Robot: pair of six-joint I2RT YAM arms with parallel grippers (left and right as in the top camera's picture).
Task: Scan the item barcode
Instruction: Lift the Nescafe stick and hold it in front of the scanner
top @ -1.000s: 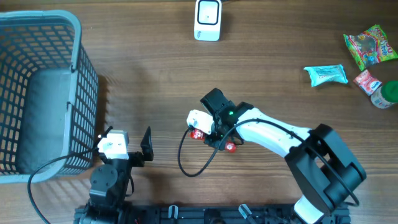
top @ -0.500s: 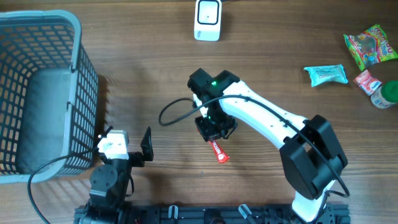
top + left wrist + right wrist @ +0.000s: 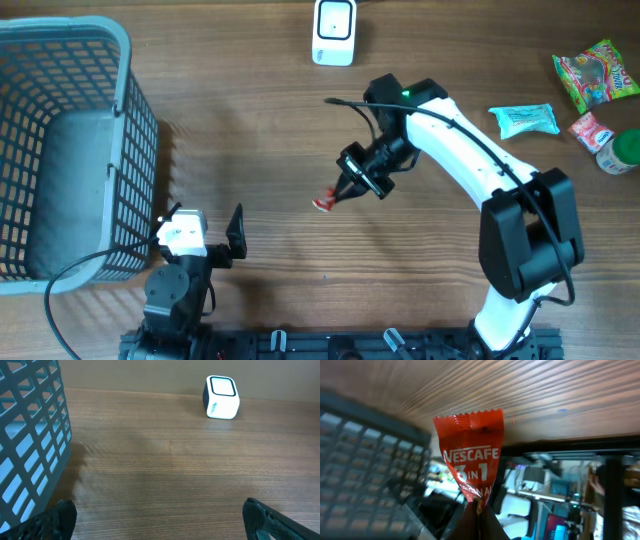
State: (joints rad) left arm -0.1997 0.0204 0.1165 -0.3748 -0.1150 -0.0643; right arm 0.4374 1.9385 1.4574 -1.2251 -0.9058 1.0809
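Note:
A red Nescafe 3 in 1 sachet (image 3: 325,203) (image 3: 470,462) hangs above the middle of the table, pinched at one end by my right gripper (image 3: 346,189) (image 3: 479,510), which is shut on it. In the right wrist view its printed front faces the camera and no barcode shows. The white scanner box (image 3: 334,32) (image 3: 222,404) stands at the far edge, well beyond the sachet. My left gripper (image 3: 207,232) (image 3: 161,522) hovers at the front left, open, with only bare wood between its fingers.
A grey plastic basket (image 3: 122,70) (image 3: 35,445) fills the left side, close to the left gripper. At the far right lie a green snack packet (image 3: 598,72), a teal packet (image 3: 524,120), a small pink packet (image 3: 588,130) and a green-capped bottle (image 3: 620,152).
The right arm has lifted the sachet off the table near the front middle and turned its wrist. The left arm has not moved.

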